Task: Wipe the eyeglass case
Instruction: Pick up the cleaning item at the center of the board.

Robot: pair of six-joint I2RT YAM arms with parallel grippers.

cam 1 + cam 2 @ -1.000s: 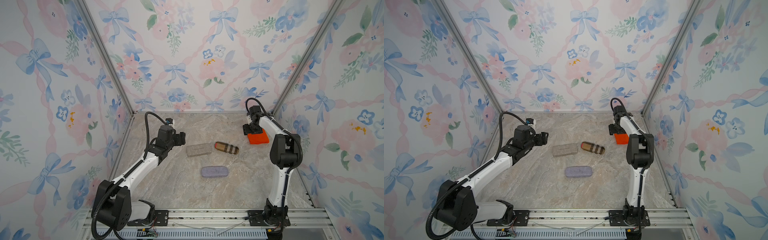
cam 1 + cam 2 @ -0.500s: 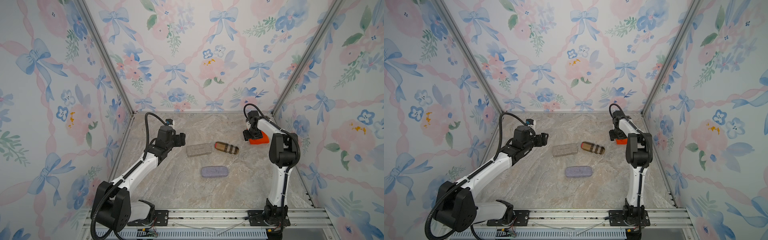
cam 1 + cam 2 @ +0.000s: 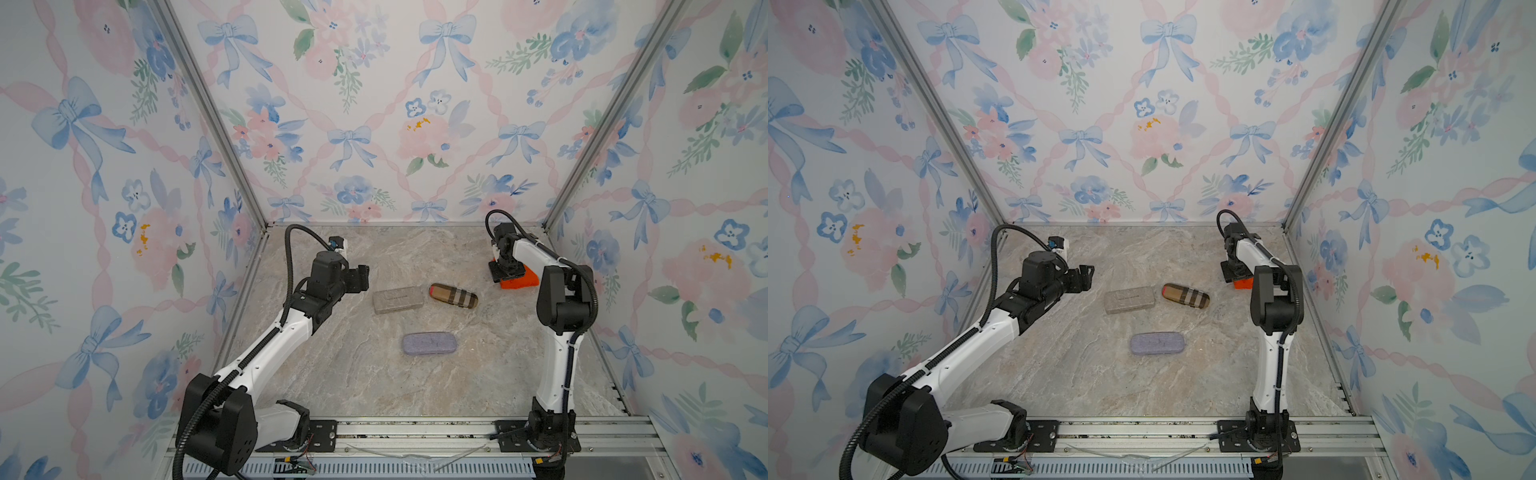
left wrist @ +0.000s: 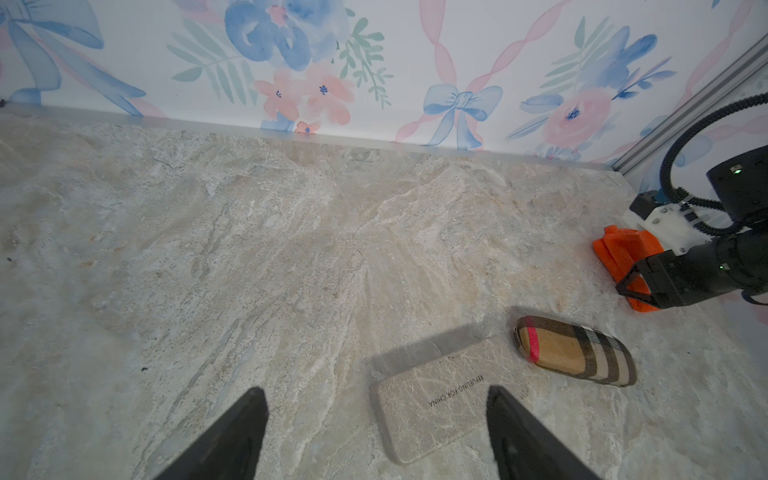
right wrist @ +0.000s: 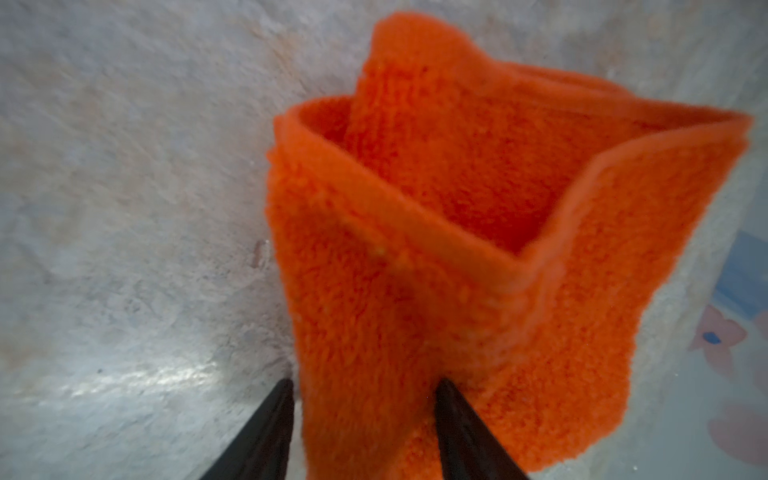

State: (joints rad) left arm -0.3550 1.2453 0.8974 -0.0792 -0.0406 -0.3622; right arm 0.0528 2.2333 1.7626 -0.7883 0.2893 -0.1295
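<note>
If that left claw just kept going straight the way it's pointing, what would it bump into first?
Probably the grey eyeglass case, lying just ahead of the open left gripper, though depth is unclear.

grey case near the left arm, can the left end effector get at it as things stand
Probably yes: the left end effector hangs open and empty just short of the grey case, facing it, and nothing lies between them.

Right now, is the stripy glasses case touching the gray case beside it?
Apart. The left wrist view shows a thin strip of table between the stripy case and the gray case.
</note>
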